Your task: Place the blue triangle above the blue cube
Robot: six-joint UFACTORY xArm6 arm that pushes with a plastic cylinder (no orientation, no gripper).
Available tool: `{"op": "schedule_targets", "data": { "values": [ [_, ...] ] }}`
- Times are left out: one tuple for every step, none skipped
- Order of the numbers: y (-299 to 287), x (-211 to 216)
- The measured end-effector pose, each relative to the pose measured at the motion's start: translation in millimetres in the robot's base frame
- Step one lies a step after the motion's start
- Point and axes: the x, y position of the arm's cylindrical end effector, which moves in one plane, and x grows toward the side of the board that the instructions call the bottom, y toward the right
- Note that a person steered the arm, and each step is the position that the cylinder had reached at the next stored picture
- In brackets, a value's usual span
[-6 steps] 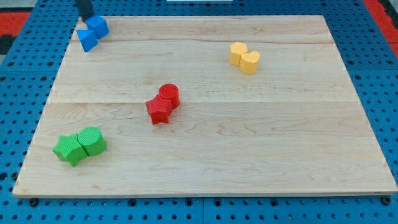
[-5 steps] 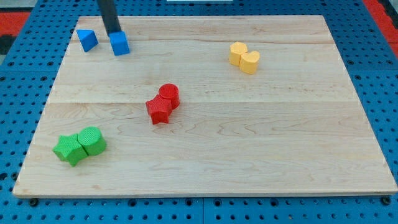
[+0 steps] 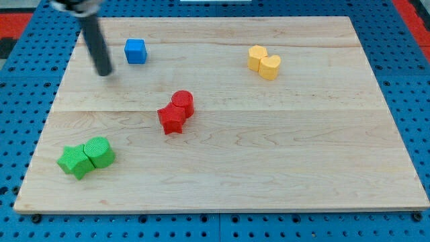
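The blue cube (image 3: 136, 51) lies near the board's top left. The blue triangle does not show in this frame. My dark rod slants down from the view's top left, and my tip (image 3: 105, 72) is moving just over the board to the left of the blue cube and slightly below it, a short gap apart.
A red cylinder and a red star-like block (image 3: 176, 111) touch near the middle. Two green blocks (image 3: 86, 157) sit together at the bottom left. Two yellow blocks (image 3: 264, 62) sit together at the top right. The wooden board (image 3: 269, 168) lies on a blue pegboard.
The blue cube was pushed right, away from the triangle, and now sits a little further right. My tip has moved left and down from the cube. The blue triangle is no longer visible.
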Motion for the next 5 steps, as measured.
{"op": "schedule_targets", "data": {
  "values": [
    [-55, -38],
    [8, -93],
    [56, -96],
    [47, -125],
    [57, -145]
  ]
}}
